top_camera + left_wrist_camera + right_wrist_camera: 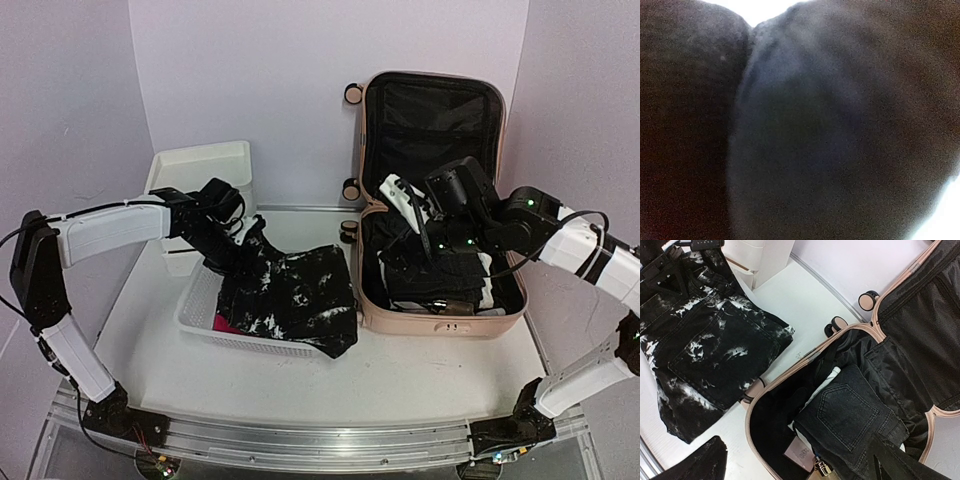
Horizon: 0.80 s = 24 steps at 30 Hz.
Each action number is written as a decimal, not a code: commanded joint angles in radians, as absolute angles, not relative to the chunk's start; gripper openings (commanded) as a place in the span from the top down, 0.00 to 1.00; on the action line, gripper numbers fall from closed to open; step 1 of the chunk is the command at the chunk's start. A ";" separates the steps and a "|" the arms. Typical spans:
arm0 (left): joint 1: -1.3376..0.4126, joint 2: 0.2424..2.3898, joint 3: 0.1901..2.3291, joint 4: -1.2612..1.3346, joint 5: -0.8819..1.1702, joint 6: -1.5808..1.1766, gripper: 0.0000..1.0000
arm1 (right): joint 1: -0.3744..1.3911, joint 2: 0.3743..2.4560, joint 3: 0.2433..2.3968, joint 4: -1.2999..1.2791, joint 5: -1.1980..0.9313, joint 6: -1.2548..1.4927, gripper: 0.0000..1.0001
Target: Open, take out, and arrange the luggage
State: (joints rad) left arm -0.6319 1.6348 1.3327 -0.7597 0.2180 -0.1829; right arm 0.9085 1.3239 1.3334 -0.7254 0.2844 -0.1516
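- Pale lavender walls close in a white table (420,370) on three sides.
- The luggage (440,322) lies open on the table's right half. Its pink lower shell is flat, and its lid (430,110), lined in black mesh, stands upright at the back edge.
- Folded dark jeans (845,410) lie inside the lower shell on black lining, with a strip of white cloth showing beside them.
- The right gripper (795,442) hangs over the open shell. Its fingers are spread wide and hold nothing.
- A white perforated basket (195,310) sits on the left half of the table, just beside the luggage.
- Black jeans with white bleach marks (295,290) drape over the basket, spilling past its right rim onto the table.
- The left gripper (238,232) is at the waist end of those bleached jeans with its fingers drawn narrow on the cloth. Dark fabric fills its own wrist view.
- Something pink (225,323) shows in the basket under the jeans.
- A white drawer unit (200,165) stands at the back left corner.
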 commanded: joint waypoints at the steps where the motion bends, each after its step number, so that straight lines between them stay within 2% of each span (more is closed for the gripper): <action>1: -0.618 1.656 1.395 -0.784 0.107 -0.089 1.00 | 0.908 1.319 1.339 -0.719 0.303 -0.135 0.02; 7: -0.612 1.669 1.397 -0.797 0.017 -0.045 1.00 | 0.908 1.326 1.339 -0.730 0.307 -0.137 0.02; 16: -0.612 1.597 1.415 -0.788 0.009 0.021 1.00 | 0.907 1.398 1.363 -0.736 0.218 -0.081 0.02; 24: -0.611 1.686 1.449 -0.798 0.010 0.067 1.00 | 0.908 1.544 1.447 -0.732 0.214 0.175 0.02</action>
